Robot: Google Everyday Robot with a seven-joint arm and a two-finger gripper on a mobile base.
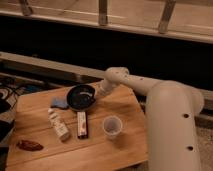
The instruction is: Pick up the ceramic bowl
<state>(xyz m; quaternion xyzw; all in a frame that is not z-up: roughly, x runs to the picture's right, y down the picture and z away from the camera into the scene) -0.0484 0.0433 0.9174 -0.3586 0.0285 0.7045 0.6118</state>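
Observation:
The ceramic bowl (80, 97) is round, black and glossy, at the back middle of the wooden table (125, 150). It is tilted, with its inside turned toward the camera. My gripper (96, 95) reaches in from the right on the white arm (135, 86) and is shut on the bowl's right rim. The bowl's left edge is right beside a small blue sponge-like piece (59, 103).
A translucent plastic cup (112, 126) stands in front of the bowl to the right. A dark snack bar (82, 124) and a white bottle (59, 125) lie in front of the bowl. A brown packet (30, 145) lies at the front left. A dark ledge runs behind the table.

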